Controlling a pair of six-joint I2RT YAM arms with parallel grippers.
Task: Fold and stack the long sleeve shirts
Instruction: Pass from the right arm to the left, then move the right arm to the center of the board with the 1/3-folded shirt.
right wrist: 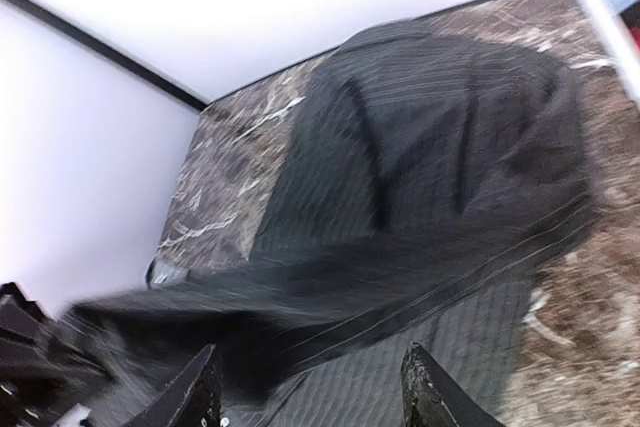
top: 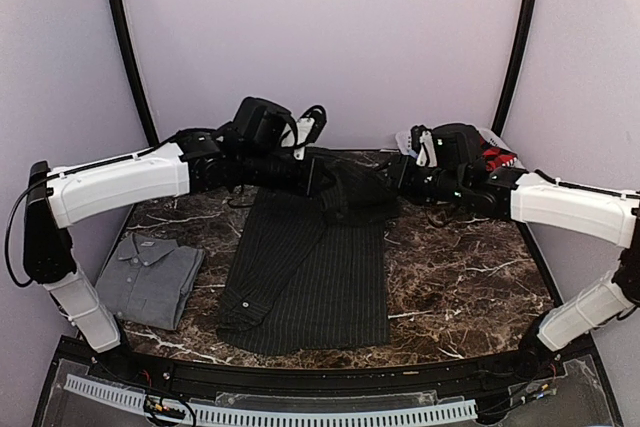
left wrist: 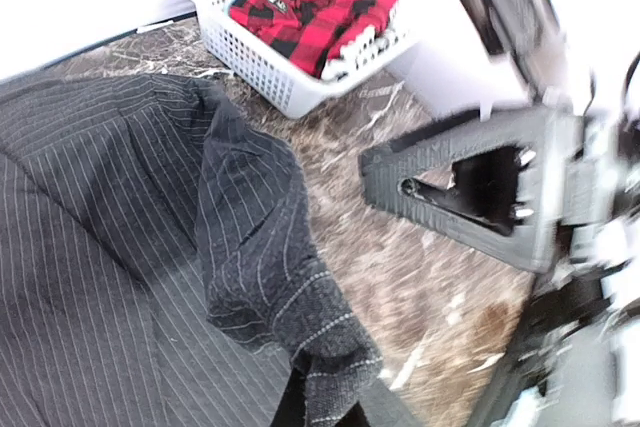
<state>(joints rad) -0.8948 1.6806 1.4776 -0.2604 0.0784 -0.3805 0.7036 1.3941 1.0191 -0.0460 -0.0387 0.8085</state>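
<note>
Cloth of pinstriped shirt (top: 320, 277) pinched in left claw (top: 325, 179); right claw (right wrist: 311, 357) gapes; plaid shirt (left wrist: 315, 9) label unreadable.

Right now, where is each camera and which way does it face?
Top external: above and behind the robot, facing down over the table; left arm and right arm, left gripper and right gripper both at the pinstriped shirt.
Left wrist: on its arm, facing across that shirt toward the basket holding the plaid shirt; right gripper blurred.
Right wrist: on its arm, facing the shirt between its spread fingers.
Shared: all see the pinstriped shirt.
</note>
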